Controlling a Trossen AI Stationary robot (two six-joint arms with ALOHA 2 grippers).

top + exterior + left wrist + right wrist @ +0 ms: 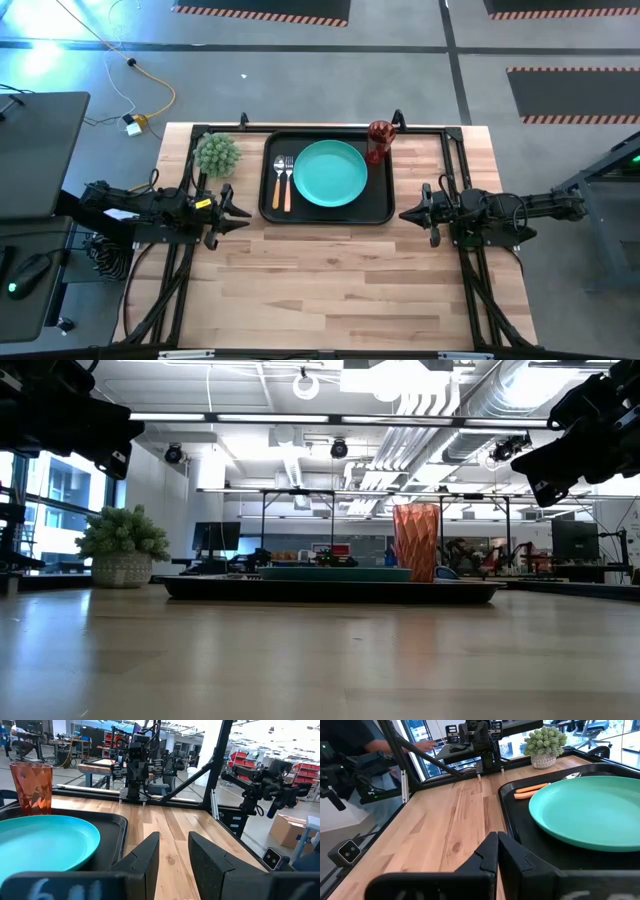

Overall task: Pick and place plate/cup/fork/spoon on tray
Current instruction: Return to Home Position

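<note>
Wooden tabletop held the tray (378, 195), laid like a place setting: plate (330, 173) centred, spoon (277, 185) and fork (288, 188) just left of it, cup (379, 140) at its far right corner. I judged both arms parked. The left gripper (240, 212) sat with its fingers apart, empty. The right gripper (405, 214) sat pressed together, holding nothing.

From above, the metal ends of the fork (288, 190) and the spoon (277, 190) can be distinguished. In the low view both are concealed behind the rim of the tray (330, 592), and only a thin edge of the plate (335, 572) is seen. In both wrist views the plate is cut off.
</note>
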